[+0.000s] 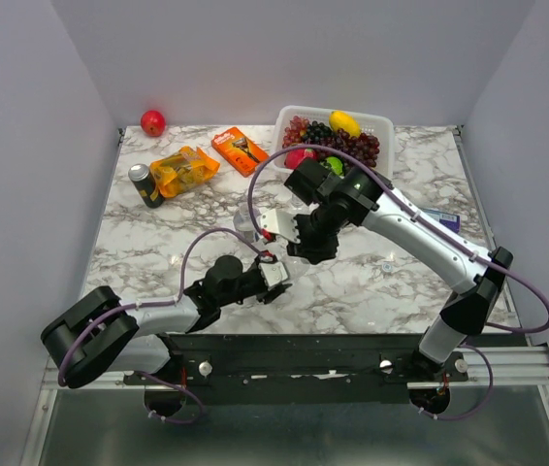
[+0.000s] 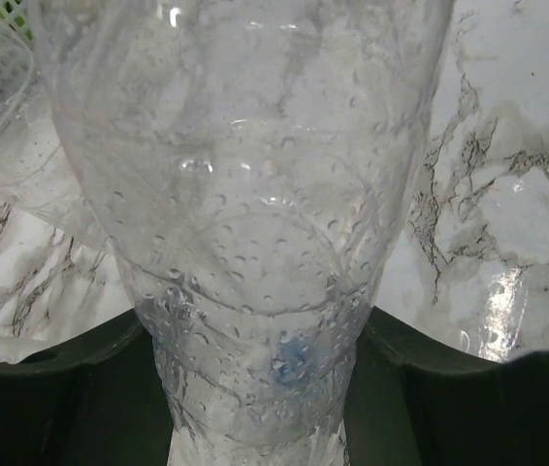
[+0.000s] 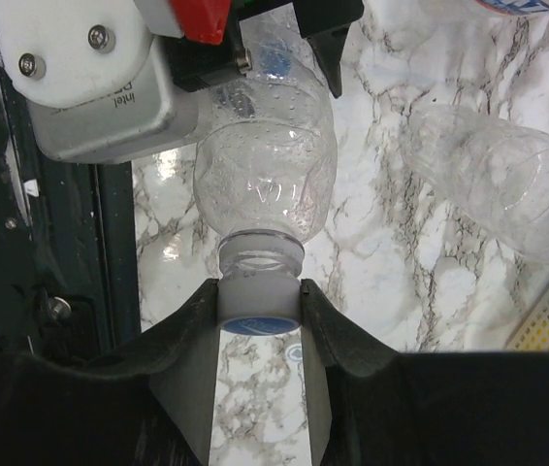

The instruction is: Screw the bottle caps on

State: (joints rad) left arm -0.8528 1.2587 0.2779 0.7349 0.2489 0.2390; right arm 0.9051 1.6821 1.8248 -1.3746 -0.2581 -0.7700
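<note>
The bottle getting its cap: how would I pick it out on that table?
On the marble table, look to the middle, nearer than the white fruit basket, where the two arms meet. The clear bottle is clamped between them, left pincer on its body, right pincer on its cap; the other bottle stands loose.

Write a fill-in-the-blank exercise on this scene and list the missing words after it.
1. The right pincer, shut on a cap with a ____ end face, holds it at the neck of the clear bottle gripped by the left pincer.
2. A second bottle stands on its ____ on the marble table.
3. In the top view, the red fruit sits at the far ____ corner of that table.
Missing words: blue; base; left.
</note>
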